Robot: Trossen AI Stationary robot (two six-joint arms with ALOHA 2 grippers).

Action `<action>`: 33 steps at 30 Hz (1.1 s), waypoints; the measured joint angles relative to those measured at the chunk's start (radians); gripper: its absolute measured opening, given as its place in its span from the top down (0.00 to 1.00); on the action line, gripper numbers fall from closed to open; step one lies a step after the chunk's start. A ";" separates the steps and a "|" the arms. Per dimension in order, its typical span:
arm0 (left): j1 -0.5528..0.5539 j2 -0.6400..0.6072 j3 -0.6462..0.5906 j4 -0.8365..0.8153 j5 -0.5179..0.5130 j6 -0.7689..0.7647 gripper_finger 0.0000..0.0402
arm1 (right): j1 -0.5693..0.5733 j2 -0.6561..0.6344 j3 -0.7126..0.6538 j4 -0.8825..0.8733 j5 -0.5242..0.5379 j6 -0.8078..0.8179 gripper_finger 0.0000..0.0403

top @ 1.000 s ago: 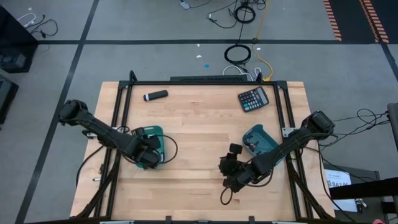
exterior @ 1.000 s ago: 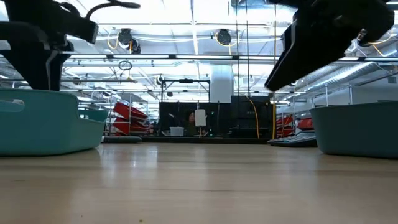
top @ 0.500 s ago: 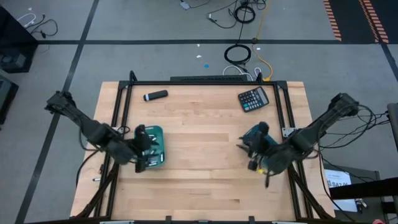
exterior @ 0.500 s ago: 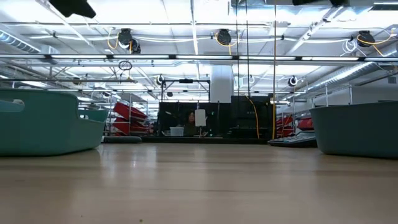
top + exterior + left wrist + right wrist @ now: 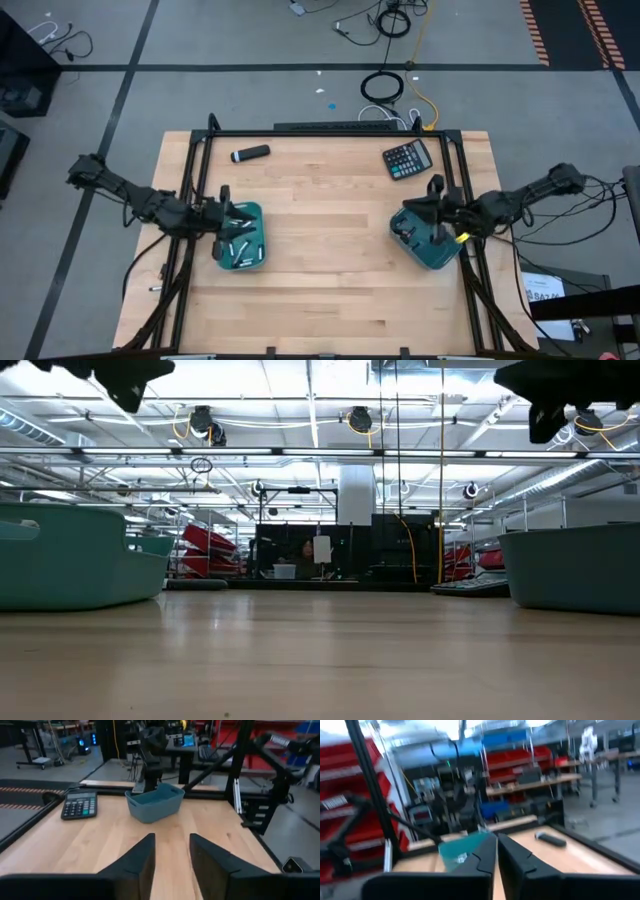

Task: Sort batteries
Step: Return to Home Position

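The counter (image 5: 330, 290) shows nothing loose to sort in the high view, so the job looks finished, with only parking the arms left. The light teal bin (image 5: 250, 212) and the darker bin (image 5: 428, 250) show only walls in the low view. The left hand (image 5: 172, 839), fingers spread and empty, hovers at the first bin's edge. The right hand (image 5: 497, 840), fingers pressed nearly together, hovers by the second. Only from above do the silvery batteries (image 5: 238, 251) show, inside the light bin.
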 joint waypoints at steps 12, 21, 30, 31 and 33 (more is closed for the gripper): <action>0.264 -0.109 -0.148 0.176 0.265 0.016 0.95 | -0.213 -0.208 -0.057 -0.098 -0.243 -0.065 1.00; 0.426 -0.108 -0.234 0.312 0.428 0.004 0.98 | -0.351 -0.287 -0.057 -0.093 -0.357 -0.137 1.00; 0.535 -0.108 -0.347 0.493 0.536 -0.050 0.99 | -0.438 -0.389 -0.095 -0.085 -0.416 -0.150 1.00; 0.545 -0.108 -0.359 0.517 0.548 -0.060 0.99 | -0.445 -0.397 -0.114 -0.079 -0.417 -0.143 1.00; 0.563 -0.108 -0.377 0.539 0.566 -0.069 0.99 | -0.460 -0.396 -0.150 -0.051 -0.418 -0.130 1.00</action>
